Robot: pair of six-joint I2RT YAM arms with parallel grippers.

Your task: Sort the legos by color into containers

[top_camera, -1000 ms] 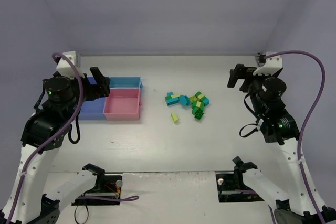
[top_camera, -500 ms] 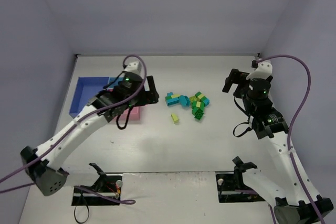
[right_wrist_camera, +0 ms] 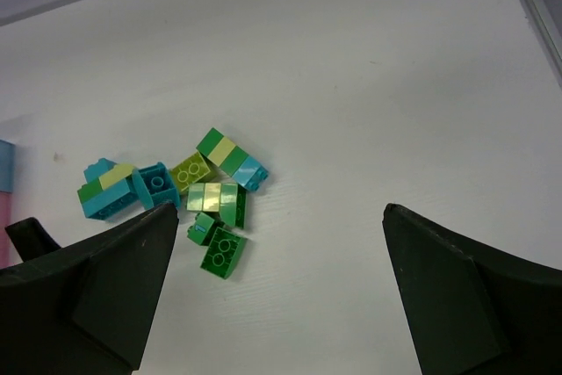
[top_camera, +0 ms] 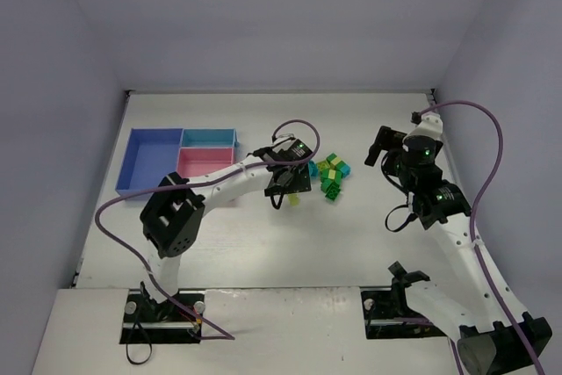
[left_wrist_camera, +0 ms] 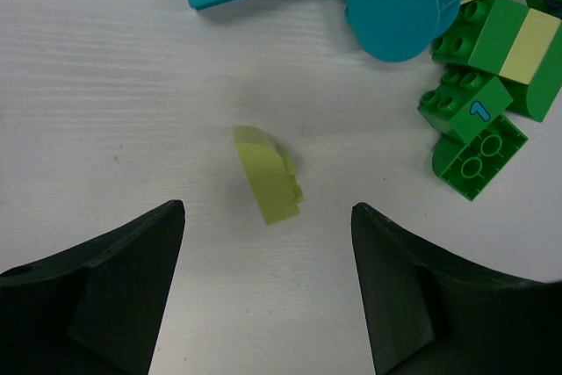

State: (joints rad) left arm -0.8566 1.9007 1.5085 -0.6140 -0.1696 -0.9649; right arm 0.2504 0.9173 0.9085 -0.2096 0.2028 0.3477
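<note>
1. in the last second the left arm has swung away from the containers and out across the bench. the left pincer now hangs over a lone yellow-green brick, which lies just apart from the pile of legos.
2. the right arm has edged in toward that pile.
3. the blue tray, pink tray and light-blue tray hold nothing, so sorting looks barely begun. i judge this stray brick to be the first pick.
4. the left pincer is spread, one jaw on each side of the brick. neither jaw touches it, and it grips nothing.
5. the right pincer is spread wide and empty, well short of the pile.
</note>
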